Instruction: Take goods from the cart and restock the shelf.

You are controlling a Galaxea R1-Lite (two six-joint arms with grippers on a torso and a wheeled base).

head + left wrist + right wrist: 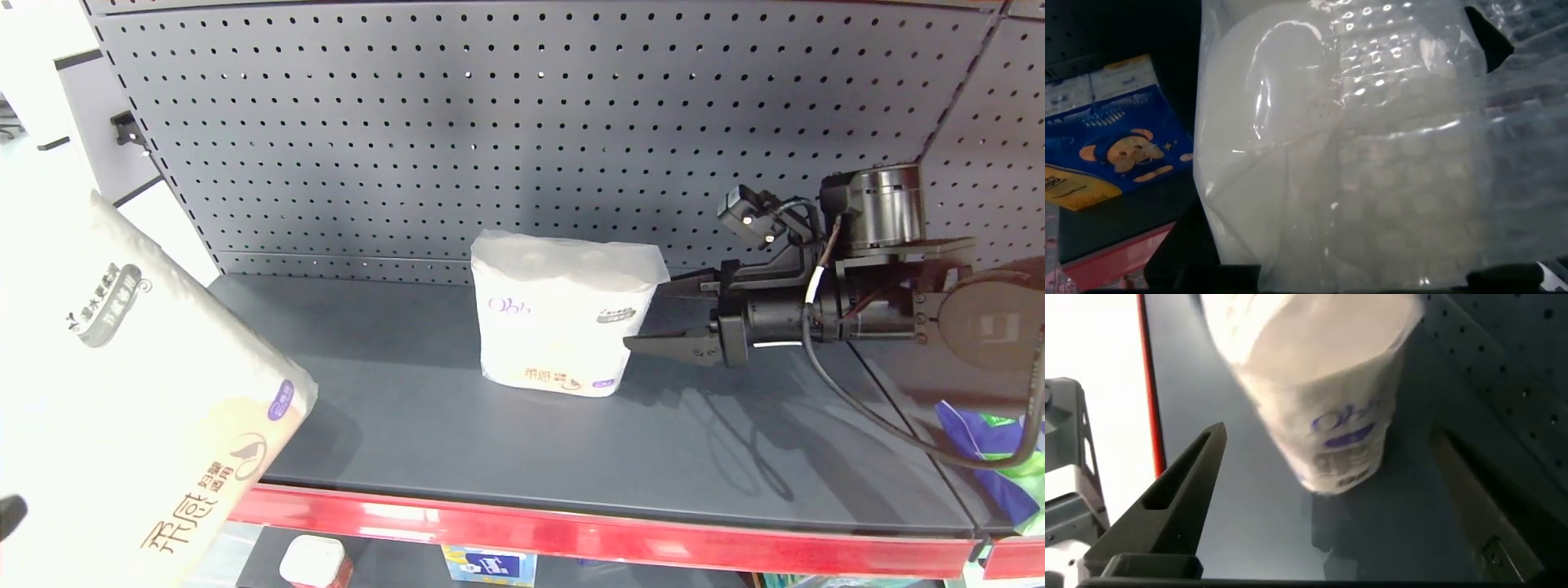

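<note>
Closest, at left, a big white plastic-wrapped tissue pack (122, 392) tilts before the dark grey metal shelf (408, 425); the left gripper holds it. 1 smaller white tissue pack (563, 318) stands mid-shelf; the black right gripper (642, 315) gapes wide just beside it, holding nothing

Tissue pack (563, 314) stands upright mid-way along the grey shelf (457, 425), just in front of the pegboard back (490, 122). Right gripper (651, 315) is level at the pack's right side, jaws spread, tips at its edge; contact cannot be judged. Second tissue pack (122, 392) is tilted at lower left, overlapping the red shelf edge (571, 531).
</note>
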